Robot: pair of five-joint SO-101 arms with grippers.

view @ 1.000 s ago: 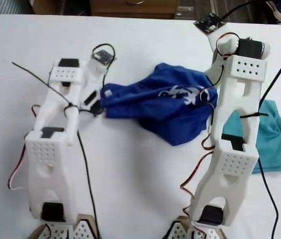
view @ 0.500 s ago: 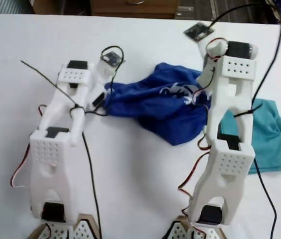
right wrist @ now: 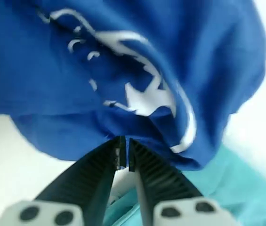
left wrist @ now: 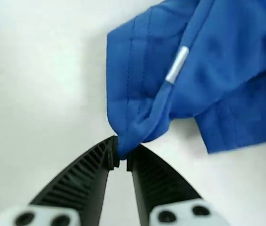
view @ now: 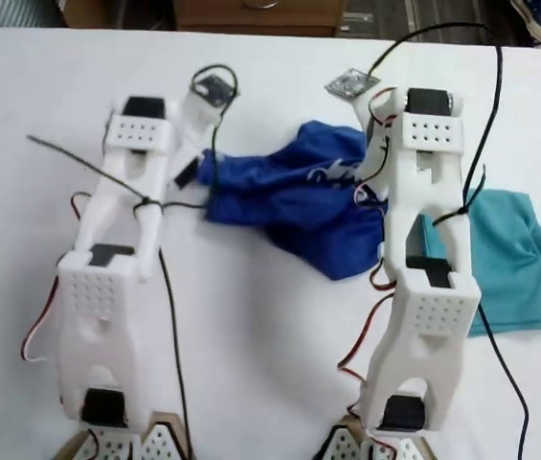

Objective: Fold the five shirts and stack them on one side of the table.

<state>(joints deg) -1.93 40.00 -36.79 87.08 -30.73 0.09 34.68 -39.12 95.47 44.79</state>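
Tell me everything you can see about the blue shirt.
The blue shirt is soft fabric with a white print, a stitched hem and a small pale tag. It lies crumpled on the white table. The left end effector pinches one bunched corner; the right end effector is shut but empty over its opposite edge, beside a teal shirt.

teal shirt [view: 519,254] partly under the right arm [view: 430,307], one end of blue shirt [view: 280,201] hidden by it

blue shirt [view: 280,196]: white print | teal shirt [view: 519,251]: plain | table [view: 270,321]: white | left gripper [left wrist: 121,159]: black | right gripper [right wrist: 124,157]: black
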